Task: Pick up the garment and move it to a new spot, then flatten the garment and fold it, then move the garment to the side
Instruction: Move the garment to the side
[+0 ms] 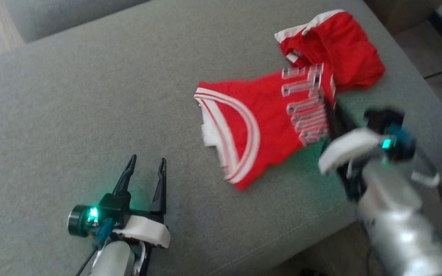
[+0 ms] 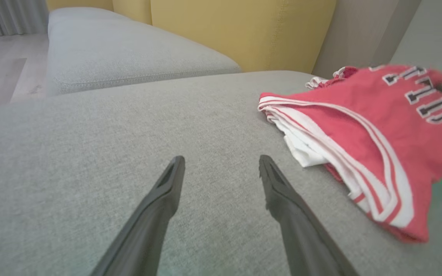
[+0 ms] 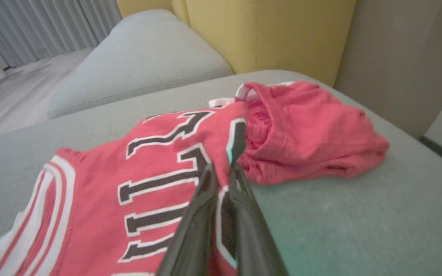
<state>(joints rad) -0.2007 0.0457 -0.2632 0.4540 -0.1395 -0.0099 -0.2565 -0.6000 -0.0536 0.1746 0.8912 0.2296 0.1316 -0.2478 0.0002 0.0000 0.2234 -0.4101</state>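
Toward the sofa cushion's [image 1: 71, 96] far right corner, the red garment [image 1: 267, 115] is being pinched at its lettered edge by the nearer right claw [image 3: 223, 168], while the left claw [image 1: 147, 159] is being held wide, leftward.

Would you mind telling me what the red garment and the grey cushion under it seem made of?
Red garment: probably soft knit jersey fabric, matte; it bunches and shows a smooth surface. Grey cushion: likely woven upholstery cloth, matte, visible weave.
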